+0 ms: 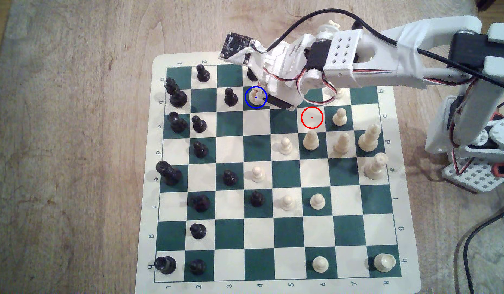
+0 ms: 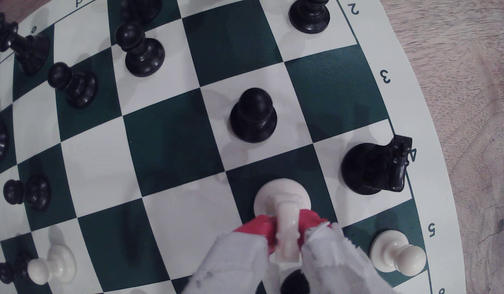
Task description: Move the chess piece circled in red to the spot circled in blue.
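**Knight clamped in the claw over the blue-ringed square**

The gripper (image 2: 286,236) is closed on the knight (image 2: 284,214), its red-padded fingers (image 2: 259,226) pressing the piece's head from both sides. In the wrist view the knight's round base lies over a dark green square; whether the base touches the board (image 2: 171,147) cannot be told. In the exterior view the knight (image 1: 256,95) shows inside the blue circle, which marks the spot (image 1: 255,105) on rank 4, row b, with the gripper (image 1: 259,92) reaching in from the exterior view's right.

The red circle (image 1: 311,117) rings a bare white square on row c, two files toward the exterior view's right and one row nearer the camera. A cream pawn (image 1: 339,116) stands just beside that ring on the exterior view's right.

A black pawn (image 1: 230,97) stands on the square next to the spot, on the exterior view's left; the wrist view shows the same pawn (image 2: 253,116) close to the knight but not touching it. A black piece (image 2: 372,166) sits on the neighbouring white square at the board's edge by the numeral 4, partly hidden under the arm (image 1: 358,56) in the exterior view.

The board lies on a wooden table (image 1: 75,141).
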Robot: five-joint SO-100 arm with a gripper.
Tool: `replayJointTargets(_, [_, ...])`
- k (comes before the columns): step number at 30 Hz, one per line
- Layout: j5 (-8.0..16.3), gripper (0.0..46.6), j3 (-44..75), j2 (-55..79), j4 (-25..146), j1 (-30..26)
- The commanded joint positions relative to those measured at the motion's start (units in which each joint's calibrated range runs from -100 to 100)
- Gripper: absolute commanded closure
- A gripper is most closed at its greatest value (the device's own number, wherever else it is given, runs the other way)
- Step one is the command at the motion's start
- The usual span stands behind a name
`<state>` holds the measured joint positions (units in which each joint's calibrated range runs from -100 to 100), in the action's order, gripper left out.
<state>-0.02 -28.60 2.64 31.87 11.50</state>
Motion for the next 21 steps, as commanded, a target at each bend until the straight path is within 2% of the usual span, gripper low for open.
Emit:
replayJointTargets(1, [0.2,46.4,5.1,-0.4,-1.3,-0.2])
replayJointTargets(12, [-0.1,46.2,4.6,1.1,-2.1,0.1])
replayJointTargets(16, [-0.1,34.8,4.1,0.8,-2.1,0.2])
replayJointTargets(21, [-0.1,31.2,4.0,-0.7,-2.1,0.2])
